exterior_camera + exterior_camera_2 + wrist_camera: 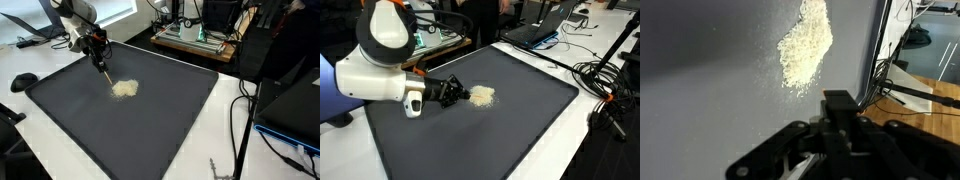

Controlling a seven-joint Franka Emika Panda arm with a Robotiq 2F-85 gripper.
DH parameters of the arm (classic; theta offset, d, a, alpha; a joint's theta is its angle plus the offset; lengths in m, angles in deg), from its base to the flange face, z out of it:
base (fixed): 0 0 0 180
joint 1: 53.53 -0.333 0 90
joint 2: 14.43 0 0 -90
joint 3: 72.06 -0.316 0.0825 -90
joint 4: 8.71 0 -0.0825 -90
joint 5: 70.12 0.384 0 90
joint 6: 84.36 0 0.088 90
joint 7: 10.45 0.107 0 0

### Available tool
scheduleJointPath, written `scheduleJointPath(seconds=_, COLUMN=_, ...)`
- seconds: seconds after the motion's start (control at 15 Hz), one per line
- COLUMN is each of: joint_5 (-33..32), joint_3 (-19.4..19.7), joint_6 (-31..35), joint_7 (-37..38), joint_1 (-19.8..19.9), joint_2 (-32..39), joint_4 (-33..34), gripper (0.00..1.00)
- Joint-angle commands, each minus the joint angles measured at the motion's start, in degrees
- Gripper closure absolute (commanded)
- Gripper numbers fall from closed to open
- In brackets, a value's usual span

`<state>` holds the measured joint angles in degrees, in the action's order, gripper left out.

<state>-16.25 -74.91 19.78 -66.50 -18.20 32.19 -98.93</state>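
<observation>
Crumbs (124, 89) lie heaped loose on the dark mat (160, 125), just beside the hand (458, 93) (its opening I cannot tell) — light, scattering stuff, likely better pushed from the heap's edge than pinched.

Daylight pours in from the window (115, 10) in an exterior view and burns it out to plain white. The black mat (150, 120) soaks up light in both exterior views; it carries only a faint sheen and hardly any shadow. The pale pile (124, 89) stands out crisply against it. The white arm (375, 65) is evenly lit, with mild glare on its shell. All pictures are small and grainy. In the wrist view the gripper (838, 115) is dark, close and blurred, the mat reads grey, and the pile is nearly overexposed.
</observation>
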Motion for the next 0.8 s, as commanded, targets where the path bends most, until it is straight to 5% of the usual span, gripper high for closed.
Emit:
scheduleJointPath(seconds=0.0, joint_5=6.1, joint_3=2.5, joint_6=4.6, joint_7=-4.8, joint_1=-2.4, joint_2=-7.0, joint_4=-10.7, gripper=0.97)
scheduleJointPath(seconds=0.47, joint_5=12.1, joint_3=8.1, joint_6=13.9, joint_7=-7.5, joint_1=-9.4, joint_2=-15.7, joint_4=-22.7, gripper=0.97)
scheduleJointPath(seconds=0.73, joint_5=10.1, joint_3=10.3, joint_6=16.9, joint_7=-6.1, joint_1=-13.2, joint_2=-20.6, joint_4=-27.5, gripper=0.97)
